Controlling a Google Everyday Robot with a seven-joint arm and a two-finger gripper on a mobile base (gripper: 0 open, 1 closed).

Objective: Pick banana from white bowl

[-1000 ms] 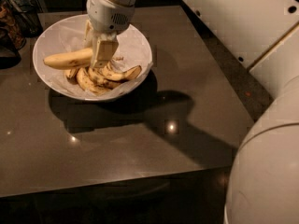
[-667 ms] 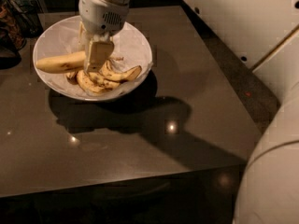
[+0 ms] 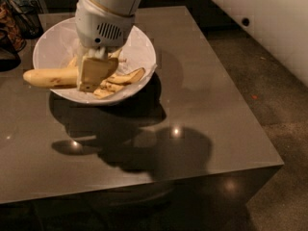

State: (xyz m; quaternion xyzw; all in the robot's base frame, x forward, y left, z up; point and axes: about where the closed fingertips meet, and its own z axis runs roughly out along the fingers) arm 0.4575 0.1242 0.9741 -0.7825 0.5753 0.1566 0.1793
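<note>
The white bowl stands on the far left part of the dark table. My gripper hangs over the bowl's front left part and is shut on the right end of the long yellow banana. The banana lies level, and its left tip reaches out past the bowl's left rim. Its shadow falls on the table in front of the bowl. Short yellow-brown banana pieces lie in the bowl to the right of the gripper. The gripper body hides the middle of the bowl.
Dark cluttered objects stand at the table's far left corner. The table's front edge and right edge drop to a speckled floor. My white arm runs along the upper right.
The gripper has shifted slightly left and up with the banana in it. The banana's left tip now sticks out past the bowl's rim. The view has not moved.
</note>
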